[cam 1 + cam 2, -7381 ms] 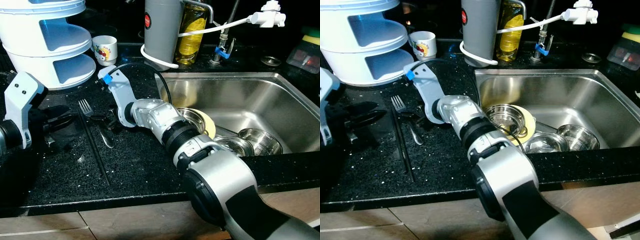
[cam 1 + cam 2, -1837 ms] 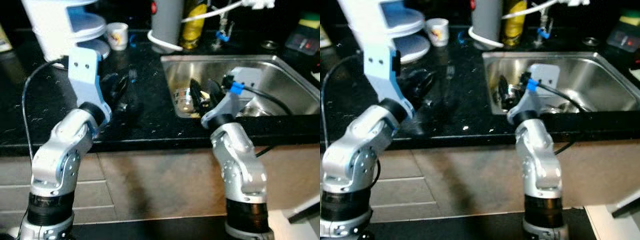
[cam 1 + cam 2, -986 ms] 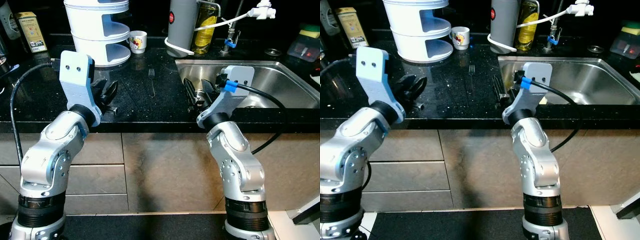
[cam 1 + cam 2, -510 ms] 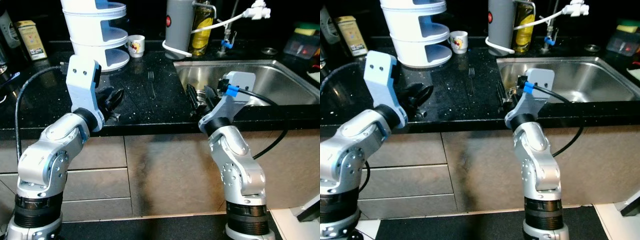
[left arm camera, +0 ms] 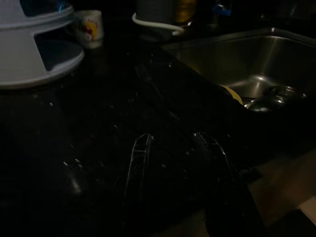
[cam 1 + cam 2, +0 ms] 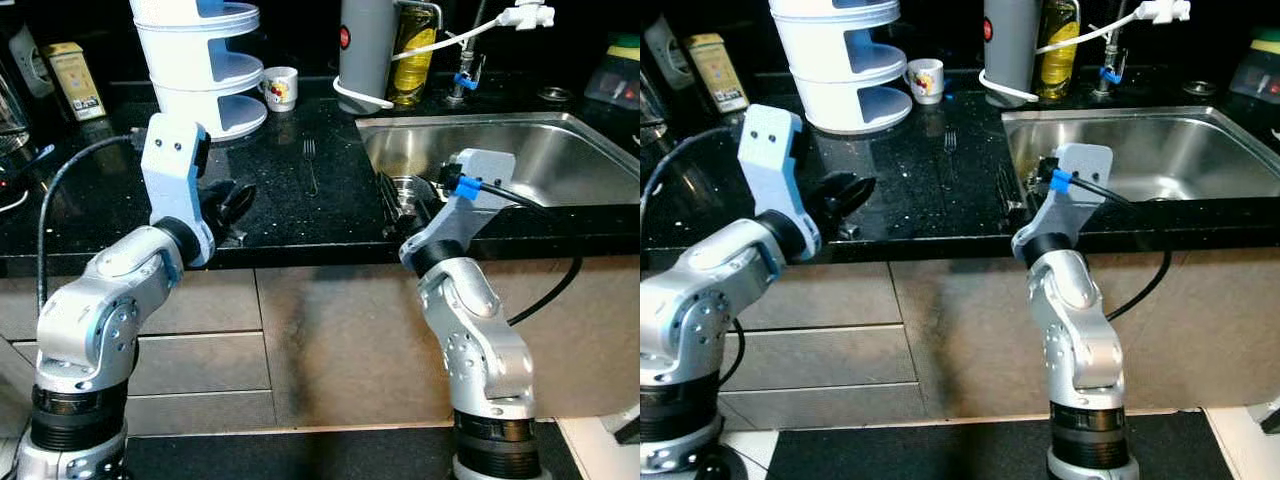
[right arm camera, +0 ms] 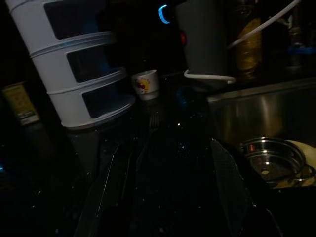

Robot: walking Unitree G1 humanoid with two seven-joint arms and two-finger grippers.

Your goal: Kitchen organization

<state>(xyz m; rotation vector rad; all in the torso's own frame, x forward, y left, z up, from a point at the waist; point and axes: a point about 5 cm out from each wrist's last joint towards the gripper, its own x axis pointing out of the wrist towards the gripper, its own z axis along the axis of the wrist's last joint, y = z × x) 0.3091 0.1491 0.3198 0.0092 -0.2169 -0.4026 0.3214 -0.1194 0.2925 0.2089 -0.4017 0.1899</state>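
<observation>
The fork [image 6: 310, 163], judged light, stiff and slippery on the black surface [image 6: 90, 205], is best taken mid-handle; the left gripper [image 6: 232, 205] and right gripper [image 6: 402, 197] are held parted and empty.

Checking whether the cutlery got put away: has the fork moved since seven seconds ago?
Yes. The fork lies on the counter between the white tiered stand and the sink, closer to the sink than before.
</observation>
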